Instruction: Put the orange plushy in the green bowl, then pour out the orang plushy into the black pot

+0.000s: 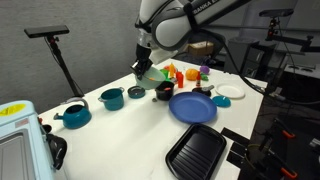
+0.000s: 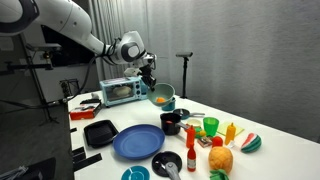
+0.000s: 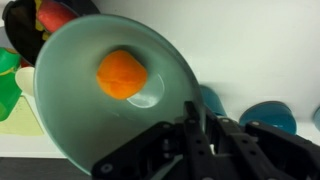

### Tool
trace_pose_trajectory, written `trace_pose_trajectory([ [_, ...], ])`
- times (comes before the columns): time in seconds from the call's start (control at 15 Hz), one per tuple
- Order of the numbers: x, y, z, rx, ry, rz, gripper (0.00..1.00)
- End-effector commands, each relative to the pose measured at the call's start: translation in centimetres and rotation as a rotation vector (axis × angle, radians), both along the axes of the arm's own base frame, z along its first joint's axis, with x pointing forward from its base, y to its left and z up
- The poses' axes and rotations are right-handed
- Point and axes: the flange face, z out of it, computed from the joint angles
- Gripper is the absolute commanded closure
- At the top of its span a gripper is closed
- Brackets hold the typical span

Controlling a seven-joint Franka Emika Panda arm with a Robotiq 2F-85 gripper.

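Note:
My gripper (image 3: 190,128) is shut on the rim of the pale green bowl (image 3: 90,120) and holds it off the table, tilted. The orange plushy (image 3: 122,74) lies inside the bowl near its bottom. In both exterior views the bowl (image 1: 152,72) (image 2: 164,98) hangs under the gripper (image 1: 143,64) (image 2: 151,78), up and to one side of the small black pot (image 1: 163,91) (image 2: 172,122) standing on the white table. The plushy also shows in an exterior view (image 2: 158,100).
A dark-blue plate (image 1: 192,107) lies beside the black pot. Two teal pots (image 1: 75,115) (image 1: 112,98), a small teal frying pan (image 1: 135,91), a black griddle pan (image 1: 196,152), a white plate (image 1: 231,92), toy foods (image 1: 185,73) and a toaster oven (image 2: 120,90) stand around.

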Motion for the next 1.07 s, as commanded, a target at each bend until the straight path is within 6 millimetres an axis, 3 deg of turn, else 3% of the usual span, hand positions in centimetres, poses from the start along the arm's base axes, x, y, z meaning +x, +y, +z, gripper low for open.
trace_pose_trajectory([
  [0.0,0.03,0.05,0.09,0.0,0.0,0.0,0.92],
  [0.87,0.05,0.05,0.12,0.0,0.0,0.0,0.92],
  [1.0,0.2,-0.36,0.12,0.001,0.015,-0.003,0.98],
])
